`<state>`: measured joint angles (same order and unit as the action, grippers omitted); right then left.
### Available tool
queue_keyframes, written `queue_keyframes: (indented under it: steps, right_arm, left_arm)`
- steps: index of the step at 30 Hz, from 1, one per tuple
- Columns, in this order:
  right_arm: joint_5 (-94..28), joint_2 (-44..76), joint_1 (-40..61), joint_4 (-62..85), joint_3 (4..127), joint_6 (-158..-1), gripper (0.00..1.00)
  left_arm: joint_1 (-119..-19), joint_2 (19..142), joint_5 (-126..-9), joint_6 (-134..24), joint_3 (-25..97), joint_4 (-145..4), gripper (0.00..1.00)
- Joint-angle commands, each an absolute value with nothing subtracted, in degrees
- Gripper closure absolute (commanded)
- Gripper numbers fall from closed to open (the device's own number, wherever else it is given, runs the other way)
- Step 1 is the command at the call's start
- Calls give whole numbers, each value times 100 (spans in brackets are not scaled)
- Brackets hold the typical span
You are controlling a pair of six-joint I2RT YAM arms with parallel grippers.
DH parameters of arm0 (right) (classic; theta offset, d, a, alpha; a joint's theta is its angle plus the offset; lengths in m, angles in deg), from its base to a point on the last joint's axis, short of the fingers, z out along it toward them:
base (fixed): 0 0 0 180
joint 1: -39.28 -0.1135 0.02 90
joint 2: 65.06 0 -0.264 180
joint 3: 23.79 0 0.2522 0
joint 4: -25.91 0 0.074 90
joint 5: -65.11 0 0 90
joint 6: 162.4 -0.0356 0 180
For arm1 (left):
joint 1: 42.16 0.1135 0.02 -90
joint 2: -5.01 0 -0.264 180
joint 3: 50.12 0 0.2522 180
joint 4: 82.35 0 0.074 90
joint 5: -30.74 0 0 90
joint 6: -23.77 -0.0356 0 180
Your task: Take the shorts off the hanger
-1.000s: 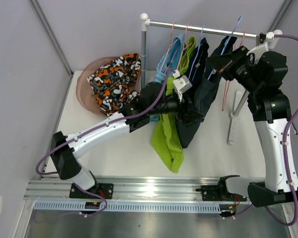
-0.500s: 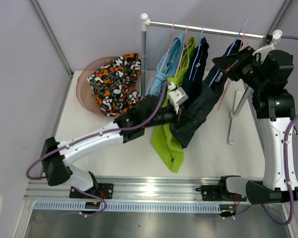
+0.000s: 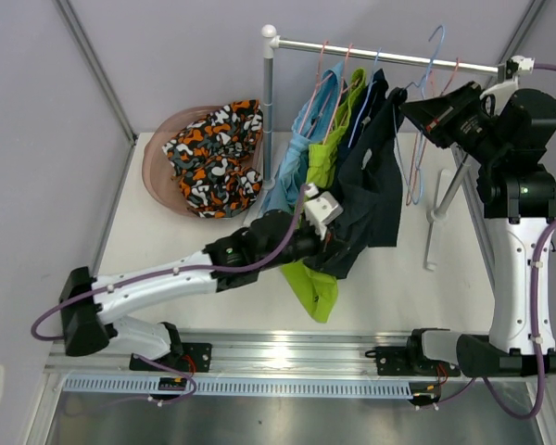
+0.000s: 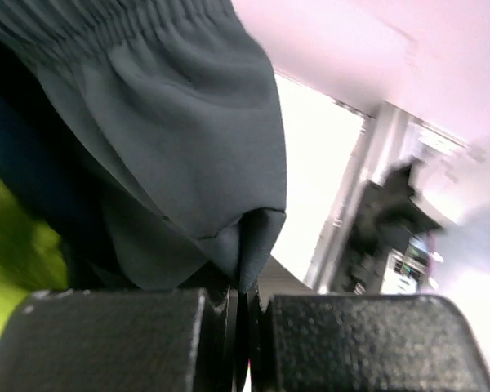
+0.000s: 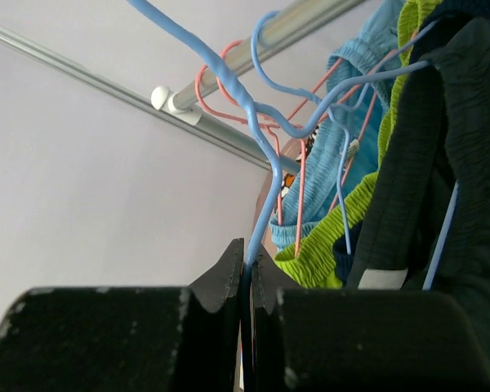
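Observation:
On the rail [image 3: 389,57] hang light blue shorts [image 3: 301,139], lime green shorts [image 3: 317,278] and dark navy shorts [image 3: 375,199]. My left gripper [image 3: 338,248] is shut on the lower hem of the dark grey shorts [image 4: 171,122], the fabric pinched between its jaws [image 4: 243,310]. My right gripper [image 3: 410,109] is shut on the wire of the blue hanger [image 3: 433,46], just below its hook [image 5: 261,163], and the jaws [image 5: 249,269] clamp it. The dark grey waistband [image 5: 441,163] still drapes on that hanger. Patterned shorts [image 3: 213,153] lie in the basin.
A pink basin [image 3: 157,162] stands at the back left. The rack's white post [image 3: 269,102] rises beside it, and its right leg [image 3: 437,218] stands under my right arm. An empty pink hanger [image 3: 417,176] dangles at the rail's right end.
My left gripper shut on the dark grey shorts and drew them down toward the near left. My right gripper held the blue hanger, keeping its hook above the rail.

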<state>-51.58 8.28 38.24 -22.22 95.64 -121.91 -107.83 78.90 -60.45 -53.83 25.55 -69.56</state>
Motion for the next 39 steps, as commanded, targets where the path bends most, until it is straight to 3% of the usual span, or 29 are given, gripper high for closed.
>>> queue_keyframes:
  steps: [1,6,9,13,18,21,25,30,39]
  right_arm:
    - [-5353,236,3832,-1589,9220,-12354,100]
    - [-5565,-301,3796,-1773,8674,-12609,100]
    - [-5644,-433,3796,-1905,8752,-12636,100]
    - [-5626,-258,3814,-2265,9243,-12461,100]
    - [-5556,76,3866,-2143,9456,-12434,100]
    - [-5460,278,3866,-2029,9404,-12408,100]
    - [-5433,481,3988,-1748,9132,-12390,100]
    - [-5477,858,4165,-1484,9156,-12337,100]
    - [-5485,1430,4376,-1501,9351,-12083,100]
  left_arm:
    - [-10781,8644,-5189,-5568,3428,-6816,100]
    - [-10457,10421,-4441,-5516,6517,-5113,100]
    - [-10342,11415,-4388,-5428,7681,-4259,100]
    - [-10359,11383,-4483,-5157,7115,-4414,100]
    - [-10543,10145,-4476,-4848,4885,-5083,100]
    - [-10886,9371,-4283,-4769,4153,-4952,100]
    - [-11422,8378,-3686,-4716,4247,-4224,100]
    - [-11257,7358,-2816,-5223,4721,-3169,100]
    - [-8938,7180,-3156,-6455,6645,-2517,100]
